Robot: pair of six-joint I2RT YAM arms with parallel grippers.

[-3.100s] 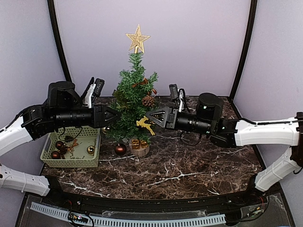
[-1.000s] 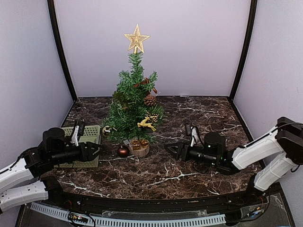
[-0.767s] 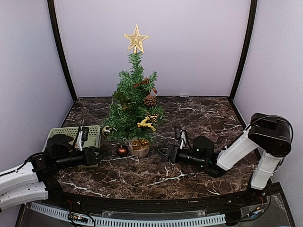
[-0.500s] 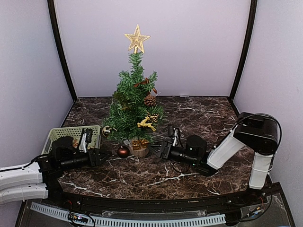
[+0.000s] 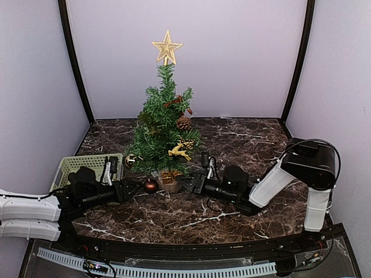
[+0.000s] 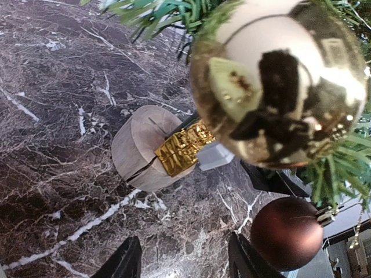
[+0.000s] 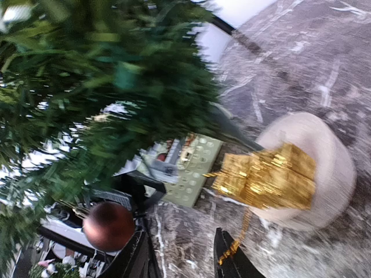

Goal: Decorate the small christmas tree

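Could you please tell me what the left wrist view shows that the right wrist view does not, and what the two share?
Only the left wrist view shows a shiny gold ball hanging in the branches, close to the lens. Only the right wrist view shows the pale green perforated basket. Both show the small christmas tree branches, its round wooden base, the gold gift ornament at that base, a brown ball, and the marble table.

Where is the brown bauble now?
Top view: the brown bauble sits just left of the tree's wooden base, right in front of the left gripper.
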